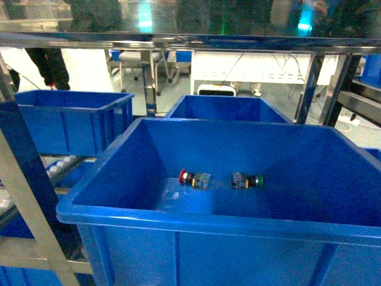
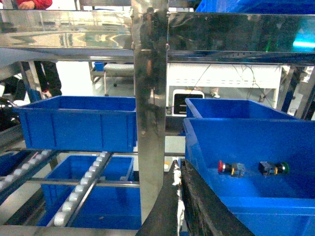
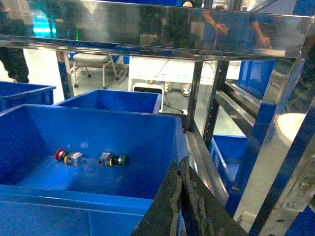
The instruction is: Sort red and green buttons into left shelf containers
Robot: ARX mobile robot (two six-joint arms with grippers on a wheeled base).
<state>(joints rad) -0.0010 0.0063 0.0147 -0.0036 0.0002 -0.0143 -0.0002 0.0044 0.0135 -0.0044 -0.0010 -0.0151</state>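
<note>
Blue plastic everywhere, no readable lettering. The red button (image 1: 193, 178) and green button (image 1: 248, 180) lay apart, caps outward, inside the front bin (image 1: 107, 161). Left shelf container (image 1: 71, 119) stood beyond. Left gripper (image 2: 178, 196) and right gripper (image 3: 181, 206) hovered outside, pressed closed, grasping nothing.

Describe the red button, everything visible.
The red button lies on its side on the floor of the near blue bin, left of the green button and apart from it. Its wide red mushroom cap points left, away from the green one; a dark collar with a yellowish band joins it to a clear-looking block body on the right. Only the bin floor touches it; neither pincer is near.
</note>
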